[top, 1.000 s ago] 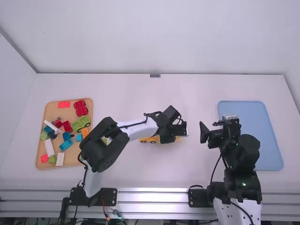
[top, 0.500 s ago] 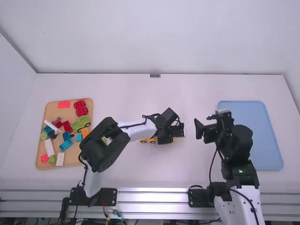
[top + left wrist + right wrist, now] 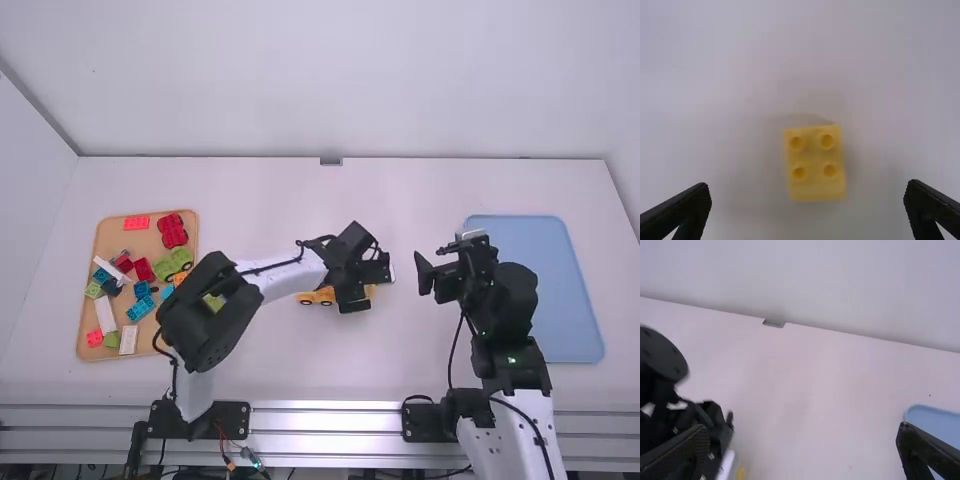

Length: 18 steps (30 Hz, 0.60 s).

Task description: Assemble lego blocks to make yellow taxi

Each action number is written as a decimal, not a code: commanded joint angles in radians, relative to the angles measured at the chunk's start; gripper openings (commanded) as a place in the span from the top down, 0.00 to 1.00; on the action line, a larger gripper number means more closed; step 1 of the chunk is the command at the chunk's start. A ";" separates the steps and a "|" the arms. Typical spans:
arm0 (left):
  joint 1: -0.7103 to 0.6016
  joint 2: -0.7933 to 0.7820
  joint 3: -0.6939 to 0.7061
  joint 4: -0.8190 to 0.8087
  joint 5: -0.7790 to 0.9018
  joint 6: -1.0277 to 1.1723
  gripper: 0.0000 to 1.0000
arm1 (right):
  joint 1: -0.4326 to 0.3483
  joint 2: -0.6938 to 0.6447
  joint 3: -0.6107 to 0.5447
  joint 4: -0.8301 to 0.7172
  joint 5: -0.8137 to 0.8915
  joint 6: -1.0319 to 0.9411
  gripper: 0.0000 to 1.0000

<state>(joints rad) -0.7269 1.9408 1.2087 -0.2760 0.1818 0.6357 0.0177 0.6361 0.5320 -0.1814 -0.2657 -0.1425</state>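
Your left gripper [image 3: 808, 184] is open above one rectangular yellow plastic block [image 3: 816, 162] with four studs, framed between its fingers. Beside that gripper sits one yellow plastic wheeled base [image 3: 319, 294], two wheels showing. You've likely just let go of the block. Your right gripper [image 3: 802, 425], well apart, is open.

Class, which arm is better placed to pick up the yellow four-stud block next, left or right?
Left, most likely: the left end effector is open over the yellow four-stud block, framed between its fingers. The right end effector, also open, hangs off to the side.
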 commanded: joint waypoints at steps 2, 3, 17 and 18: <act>0.082 -0.192 -0.072 0.040 -0.010 -0.077 0.01 | 0.005 0.090 0.043 -0.006 0.002 -0.043 0.01; 0.085 -0.199 -0.078 0.045 -0.014 -0.084 0.01 | 0.005 0.096 0.046 -0.008 0.002 -0.045 0.01; 0.535 -0.785 -0.584 0.452 0.256 -0.364 0.01 | 0.320 0.778 0.438 -0.388 0.137 -0.677 0.01; 0.567 -0.806 -0.607 0.475 0.285 -0.377 0.01 | 0.341 0.817 0.451 -0.396 0.161 -0.690 0.01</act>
<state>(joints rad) -0.2192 1.1843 0.6491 0.1810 0.3504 0.3290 0.3141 1.3743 0.9390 -0.5594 -0.1917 -0.6849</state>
